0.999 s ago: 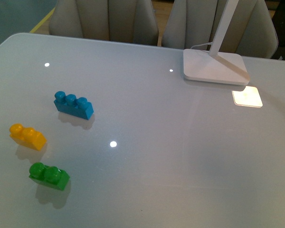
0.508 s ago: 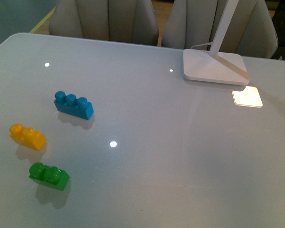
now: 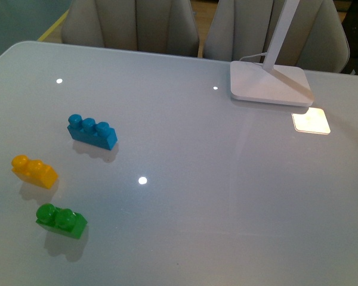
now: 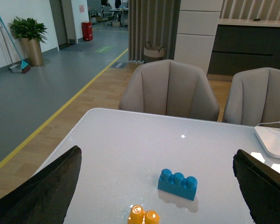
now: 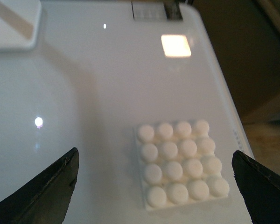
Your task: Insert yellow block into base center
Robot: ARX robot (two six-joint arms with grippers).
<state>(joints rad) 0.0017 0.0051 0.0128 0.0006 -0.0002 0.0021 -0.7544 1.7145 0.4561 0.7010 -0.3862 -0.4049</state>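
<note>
Nothing has been moved; the yellow block (image 3: 34,171) is left ungrasped, the base (image 5: 179,163) bare. The left gripper (image 4: 156,156) and right gripper (image 5: 155,156) are held open.

Open office lounge: padded chairs (image 4: 169,88), potted plant (image 4: 27,29), yellow-lined corridor floor (image 4: 42,88)

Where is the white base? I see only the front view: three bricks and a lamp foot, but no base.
Observer: The right wrist view shows the base flat on the table, near its edge, all sixteen studs bare.
Operator: Is the right gripper open?
Observer: Yes, the right gripper is open and holds nothing.
Operator: And the left one?
Observer: The left gripper is open too; the yellow block lies free on the table in front of it.
</note>
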